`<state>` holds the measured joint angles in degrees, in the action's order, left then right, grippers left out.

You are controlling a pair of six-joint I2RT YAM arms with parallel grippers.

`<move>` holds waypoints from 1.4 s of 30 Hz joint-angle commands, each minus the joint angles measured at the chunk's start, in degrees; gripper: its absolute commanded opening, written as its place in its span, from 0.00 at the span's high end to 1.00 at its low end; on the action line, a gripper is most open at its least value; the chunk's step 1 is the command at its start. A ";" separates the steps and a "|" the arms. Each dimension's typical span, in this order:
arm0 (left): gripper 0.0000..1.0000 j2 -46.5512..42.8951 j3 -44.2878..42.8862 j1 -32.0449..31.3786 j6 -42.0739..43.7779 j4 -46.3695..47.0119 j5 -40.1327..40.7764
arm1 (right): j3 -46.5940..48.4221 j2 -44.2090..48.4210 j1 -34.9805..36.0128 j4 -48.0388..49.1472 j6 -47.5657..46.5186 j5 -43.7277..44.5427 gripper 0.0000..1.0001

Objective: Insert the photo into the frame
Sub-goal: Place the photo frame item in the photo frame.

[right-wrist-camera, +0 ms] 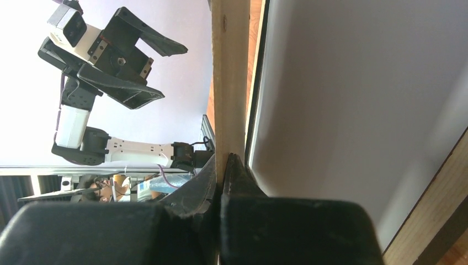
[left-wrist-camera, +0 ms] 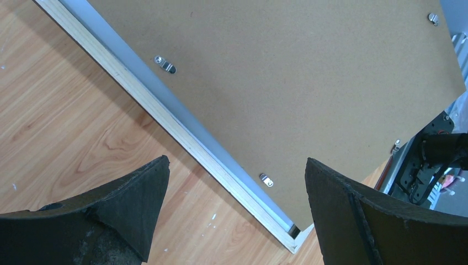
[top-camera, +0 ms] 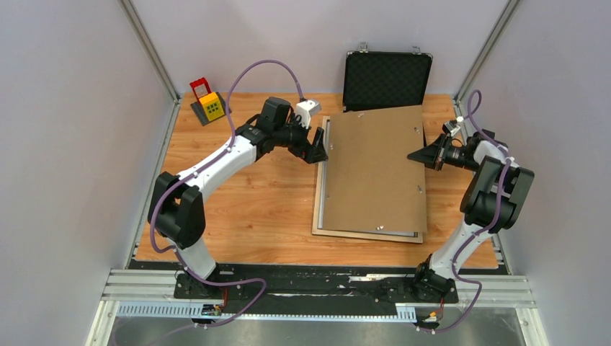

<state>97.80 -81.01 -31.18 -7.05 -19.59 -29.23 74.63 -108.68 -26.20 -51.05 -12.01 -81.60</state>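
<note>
Item, my left pincer (top-camera: 318, 146): released, jaws wide apart, poised over the left rail of the frame (top-camera: 320, 189). The frame's pale wood rail lies flat on the table (top-camera: 266, 202), and a brown board (top-camera: 375, 166) with small metal clips (left-wrist-camera: 164, 63) is tilted over it, its right edge raised. Item, my right pincer (top-camera: 416, 155): clenched tight, tips together at the board's right edge, though I cannot tell whether they nip that edge or only press against it. Item, an open black case (top-camera: 387, 76): stands just behind the frame's far end.
</note>
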 commanded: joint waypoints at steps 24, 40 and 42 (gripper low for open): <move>0.00 -3.32 0.40 0.51 1.25 1.20 -0.28 | -2.74 0.05 2.66 14.06 13.92 -3.64 1.00; 0.00 -3.23 0.87 0.68 1.16 1.35 -0.35 | -4.47 0.54 3.18 18.17 16.52 -0.83 1.00; 0.00 -3.34 0.98 0.74 1.16 1.41 -0.38 | -4.66 0.97 3.17 18.15 16.30 -0.11 1.00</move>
<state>97.80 -80.27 -30.92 -7.07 -19.51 -29.30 70.11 -109.23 -23.27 -34.26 2.90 -78.74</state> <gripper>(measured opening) 0.998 0.006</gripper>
